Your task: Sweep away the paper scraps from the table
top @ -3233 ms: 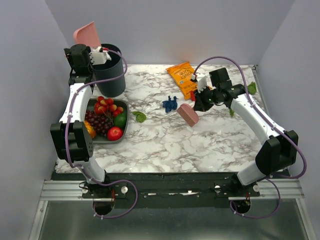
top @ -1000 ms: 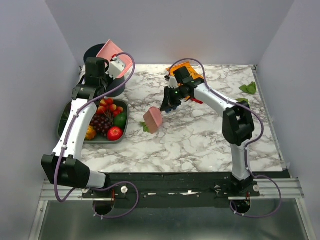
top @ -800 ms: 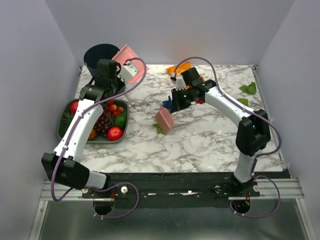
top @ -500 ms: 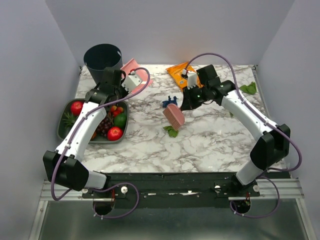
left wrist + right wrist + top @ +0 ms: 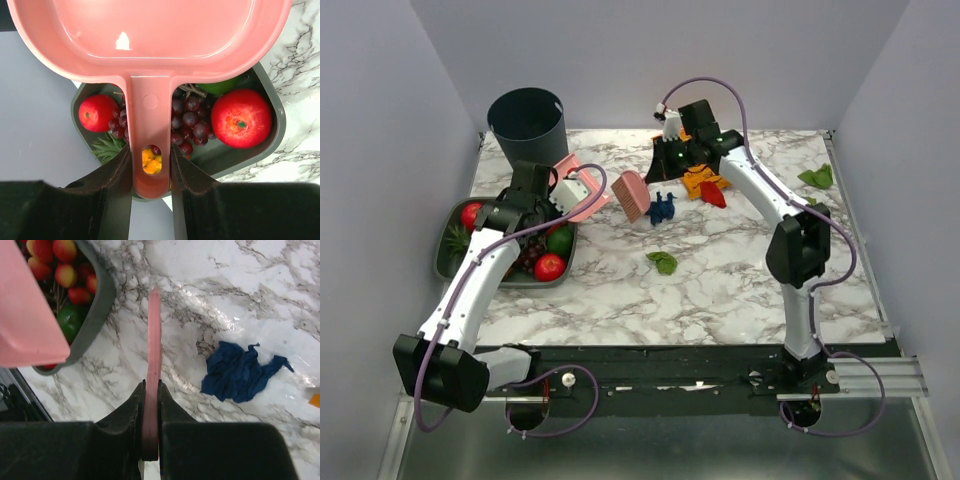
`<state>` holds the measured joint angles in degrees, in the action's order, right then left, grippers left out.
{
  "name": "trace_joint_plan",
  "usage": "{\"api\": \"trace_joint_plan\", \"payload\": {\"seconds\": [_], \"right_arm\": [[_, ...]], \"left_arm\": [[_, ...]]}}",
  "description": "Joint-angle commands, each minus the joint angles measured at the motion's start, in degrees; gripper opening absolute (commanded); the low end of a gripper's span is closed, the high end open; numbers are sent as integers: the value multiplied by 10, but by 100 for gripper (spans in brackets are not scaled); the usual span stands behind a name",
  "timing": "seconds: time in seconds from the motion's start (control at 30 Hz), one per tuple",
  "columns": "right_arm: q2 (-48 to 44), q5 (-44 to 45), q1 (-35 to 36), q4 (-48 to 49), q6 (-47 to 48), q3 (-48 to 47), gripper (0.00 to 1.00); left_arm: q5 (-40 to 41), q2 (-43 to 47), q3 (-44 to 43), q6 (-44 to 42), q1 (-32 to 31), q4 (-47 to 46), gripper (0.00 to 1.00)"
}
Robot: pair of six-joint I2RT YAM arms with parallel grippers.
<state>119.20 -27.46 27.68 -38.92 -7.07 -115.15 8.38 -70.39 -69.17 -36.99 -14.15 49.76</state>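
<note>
My left gripper (image 5: 570,192) (image 5: 151,160) is shut on the handle of the pink dustpan (image 5: 586,197) (image 5: 150,35), held over the right edge of the fruit tray. My right gripper (image 5: 656,172) (image 5: 151,390) is shut on a pink brush (image 5: 632,195) (image 5: 154,335), which hangs just left of a blue paper scrap (image 5: 663,208) (image 5: 240,372) on the table (image 5: 720,290). The brush is between the dustpan and the blue scrap. A green scrap (image 5: 663,262) lies mid-table. A red scrap (image 5: 713,195) lies under the right forearm. More green scraps (image 5: 817,177) sit at the far right.
A dark grey fruit tray (image 5: 455,262) (image 5: 272,135) with apples and grapes sits at the left. A dark bin (image 5: 527,125) stands at the back left. An orange snack bag (image 5: 698,182) lies partly under the right arm.
The right arm has swung the brush from in front of the blue scrap to its left side. The left arm has brought the dustpan nearer and lower, beside the tray.
</note>
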Motion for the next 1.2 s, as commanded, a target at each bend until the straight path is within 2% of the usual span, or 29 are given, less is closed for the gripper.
{"api": "trace_joint_plan", "payload": {"seconds": [0.0,0.17,0.37,0.47,0.53,0.57,0.67,0.8,0.93,1.03,1.17], "right_arm": [[59,-1,2,31,-104,-64,1],[99,35,3,24,-117,-73,1],[59,29,1,10,-102,32,1],[4,20,-2,-11,-57,112,1],[-68,32,-5,-11,1,176,1],[-93,41,-7,-11,20,233,1],[-170,75,-16,-22,85,301,1],[-257,68,-33,-31,118,370,1],[-315,64,-58,-22,125,364,0],[-323,114,-65,-6,161,339,1],[-295,194,-68,12,245,306,1]], "left_arm": [[1,21,3,10,10,27,0],[-13,24,-10,24,23,34,0],[-28,9,-26,34,23,34,0],[-44,-7,-40,45,21,32,0],[-51,-18,-45,45,17,33,0],[-54,-22,-45,44,12,32,0],[-64,-39,-47,41,4,20,0],[-77,-65,-62,31,-11,24,0],[-83,-104,-74,4,-21,51,0],[-108,-110,-66,-21,-25,70,0],[-142,-107,-24,-122,-55,116,0]]}}
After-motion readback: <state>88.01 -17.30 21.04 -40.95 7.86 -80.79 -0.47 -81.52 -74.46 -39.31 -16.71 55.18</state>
